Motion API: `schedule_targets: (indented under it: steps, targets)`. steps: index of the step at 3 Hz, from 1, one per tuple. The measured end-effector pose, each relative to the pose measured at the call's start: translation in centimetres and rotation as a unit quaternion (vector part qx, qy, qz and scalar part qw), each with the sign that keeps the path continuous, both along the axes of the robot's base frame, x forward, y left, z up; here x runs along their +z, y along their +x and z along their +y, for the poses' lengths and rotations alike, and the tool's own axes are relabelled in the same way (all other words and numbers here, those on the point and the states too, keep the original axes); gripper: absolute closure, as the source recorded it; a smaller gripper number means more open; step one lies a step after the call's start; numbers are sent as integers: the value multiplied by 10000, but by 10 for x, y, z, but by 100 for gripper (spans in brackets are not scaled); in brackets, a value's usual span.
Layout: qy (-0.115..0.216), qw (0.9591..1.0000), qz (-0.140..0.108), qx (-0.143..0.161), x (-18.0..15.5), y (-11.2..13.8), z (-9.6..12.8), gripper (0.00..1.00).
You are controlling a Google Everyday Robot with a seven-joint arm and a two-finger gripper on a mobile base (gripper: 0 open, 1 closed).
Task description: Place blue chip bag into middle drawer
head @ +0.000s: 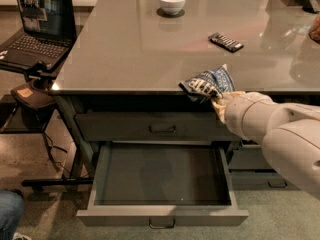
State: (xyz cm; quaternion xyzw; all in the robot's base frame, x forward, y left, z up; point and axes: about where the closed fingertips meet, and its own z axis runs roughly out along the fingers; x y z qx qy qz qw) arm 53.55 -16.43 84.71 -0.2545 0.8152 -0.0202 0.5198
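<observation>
The blue chip bag [210, 81], dark blue with a white-patterned end, hangs at the counter's front edge, above the open drawer. My gripper [209, 93] is at the end of the white arm [270, 126] that reaches in from the right; it is shut on the bag, which covers most of it. The middle drawer [162, 217] is pulled out below. Its dark tray interior holds nothing, and a small metal handle sits on its front. The bag is above the drawer's right half, well above the tray.
A closed upper drawer [155, 127] sits just under the grey countertop [125, 54]. A white bowl [172, 1] and a flat black candy bar [226, 42] lie on the counter. A laptop [42, 24] stands on a side stand at left. Narrower drawers [250, 161] are at right.
</observation>
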Motion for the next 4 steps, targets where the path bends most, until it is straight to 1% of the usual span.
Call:
schedule_targets:
  steps: [1, 2, 3, 4]
  targets:
    - [0, 10000, 1, -1, 0, 0, 0, 100]
    - [16, 9988, 332, -365, -25, -23, -28, 100]
    - [-45, 9904, 1069, -875, -73, -65, -55, 100]
    - [105, 9880, 1157, -1020, -77, -67, -55, 100]
